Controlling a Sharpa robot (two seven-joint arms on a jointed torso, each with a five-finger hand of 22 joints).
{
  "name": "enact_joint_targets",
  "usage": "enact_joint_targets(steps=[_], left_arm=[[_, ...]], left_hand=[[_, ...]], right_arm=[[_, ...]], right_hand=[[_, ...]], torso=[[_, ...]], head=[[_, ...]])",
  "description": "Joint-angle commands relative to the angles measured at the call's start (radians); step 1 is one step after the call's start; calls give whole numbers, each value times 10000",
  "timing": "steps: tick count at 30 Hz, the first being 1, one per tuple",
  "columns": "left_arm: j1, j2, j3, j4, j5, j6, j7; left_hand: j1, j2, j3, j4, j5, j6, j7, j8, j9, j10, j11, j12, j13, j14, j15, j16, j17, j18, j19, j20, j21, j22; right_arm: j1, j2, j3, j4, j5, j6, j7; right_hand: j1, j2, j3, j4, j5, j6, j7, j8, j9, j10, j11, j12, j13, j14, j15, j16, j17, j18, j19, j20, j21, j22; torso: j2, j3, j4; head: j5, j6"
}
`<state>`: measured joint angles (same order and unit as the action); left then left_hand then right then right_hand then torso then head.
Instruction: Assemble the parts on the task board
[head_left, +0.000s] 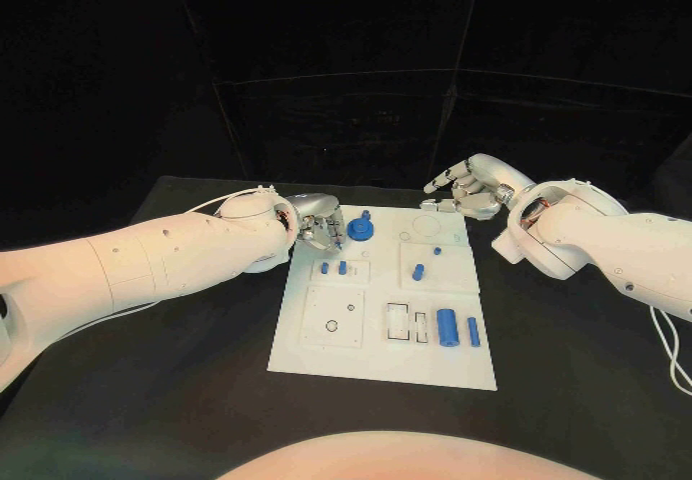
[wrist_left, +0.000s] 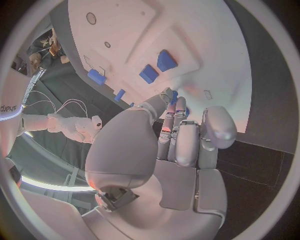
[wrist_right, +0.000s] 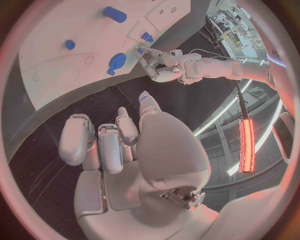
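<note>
lying just beside left robot hand (head_left: 315, 230): blue part (head_left: 359, 229)

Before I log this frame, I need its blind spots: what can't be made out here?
- Left hand, head view: its own fingers hide whether they hold a part.
- Same in the left wrist view: fingertips cover the contact.
- Board markings: too small to read.
- Right hand: nothing seen in it.

A black table (head_left: 173, 400) is lying under everything, with a dark backdrop (head_left: 346, 90) hanging behind it. A red-lit strip (wrist_right: 247, 145) is glowing in the room beyond.
</note>
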<state>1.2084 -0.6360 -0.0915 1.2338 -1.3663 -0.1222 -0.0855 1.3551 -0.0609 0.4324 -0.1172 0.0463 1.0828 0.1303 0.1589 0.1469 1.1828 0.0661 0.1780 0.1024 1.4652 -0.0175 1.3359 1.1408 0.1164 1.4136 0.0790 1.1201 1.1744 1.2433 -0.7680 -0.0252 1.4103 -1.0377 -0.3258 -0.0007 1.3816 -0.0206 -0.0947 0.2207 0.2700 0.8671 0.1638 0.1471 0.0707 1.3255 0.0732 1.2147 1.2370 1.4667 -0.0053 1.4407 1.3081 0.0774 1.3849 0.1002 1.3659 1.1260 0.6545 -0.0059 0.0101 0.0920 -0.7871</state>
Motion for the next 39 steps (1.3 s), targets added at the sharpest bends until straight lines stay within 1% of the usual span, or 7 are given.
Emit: enact_joint_targets(steps=[1,8,19,22,27,33,39], left_arm=[[-8,48,6,-48,51,112,103],[-50,95,1,-105,51,134,108],[-64,201,-1,-230,51,259,48],[-70,233,-2,-265,51,316,13],[-76,246,-3,-289,51,379,-33],[-81,239,-4,-274,51,354,-26],[-83,231,-4,-257,51,212,42]], left_hand=[[-91,-17,67,-3,13,84,-3,-56,-8,72,-21,-67,-7,84,-6,4,-9,-152,64,18,34,14],[-90,-17,67,-4,13,84,-4,-56,-8,72,-21,-68,-7,84,-6,4,-9,-152,64,18,34,14],[-106,-60,105,-27,13,58,4,-109,-34,60,-10,-145,-29,75,-1,-1,-28,-150,50,22,21,12],[-140,-88,135,-28,12,14,23,-165,-61,14,16,-228,-56,70,15,-1,-41,-150,40,32,9,10],[-200,-142,181,-26,12,-79,65,-266,-110,-107,72,-383,-113,59,57,-7,-75,-150,23,58,-16,1],[-277,-232,239,-25,11,-205,124,-401,-177,-249,147,-569,-185,43,117,-15,-123,-151,7,105,-33,3],[-375,-379,259,-18,11,-523,117,-633,-286,-343,168,-709,-235,32,142,-15,-156,-145,-1,137,-45,7]], right_arm=[[15,7,6,6,18,51,83],[14,7,6,1,18,53,81],[14,17,6,-5,18,57,84],[14,18,6,-8,18,59,85],[14,17,6,-11,18,59,86],[13,16,6,-19,18,58,86],[13,18,6,-27,18,59,87]], right_hand=[[33,65,-30,5,32,-65,-9,69,-1,-44,7,27,10,588,-5,-34,659,77,-77,-12,-42,-1],[33,65,-30,5,32,-65,-9,69,-1,-44,7,27,10,588,-5,-34,659,77,-77,-12,-42,-1],[51,77,-37,8,37,-64,-10,76,-1,-47,6,25,6,589,-6,-35,661,78,-78,-13,-44,-5],[51,77,-37,8,37,-64,-10,76,-1,-47,6,25,6,589,-6,-35,661,78,-78,-13,-44,-5],[51,77,-37,8,37,-64,-10,76,-1,-47,6,25,6,589,-6,-35,661,78,-78,-13,-44,-5],[51,77,-37,8,37,-64,-10,76,-1,-47,6,25,6,589,-6,-35,661,78,-78,-13,-44,-5],[51,77,-37,8,37,-64,-10,76,-1,-47,6,25,6,589,-6,-35,661,78,-78,-13,-44,-5]], torso=[[-2,2,4],[-5,1,0],[-3,-2,2],[1,-4,2],[-3,4,2],[-4,-1,4],[-4,-2,-1]], head=[[6,-12],[10,-13],[8,-9],[7,-8],[-1,-12],[-5,-15],[-1,-15]])
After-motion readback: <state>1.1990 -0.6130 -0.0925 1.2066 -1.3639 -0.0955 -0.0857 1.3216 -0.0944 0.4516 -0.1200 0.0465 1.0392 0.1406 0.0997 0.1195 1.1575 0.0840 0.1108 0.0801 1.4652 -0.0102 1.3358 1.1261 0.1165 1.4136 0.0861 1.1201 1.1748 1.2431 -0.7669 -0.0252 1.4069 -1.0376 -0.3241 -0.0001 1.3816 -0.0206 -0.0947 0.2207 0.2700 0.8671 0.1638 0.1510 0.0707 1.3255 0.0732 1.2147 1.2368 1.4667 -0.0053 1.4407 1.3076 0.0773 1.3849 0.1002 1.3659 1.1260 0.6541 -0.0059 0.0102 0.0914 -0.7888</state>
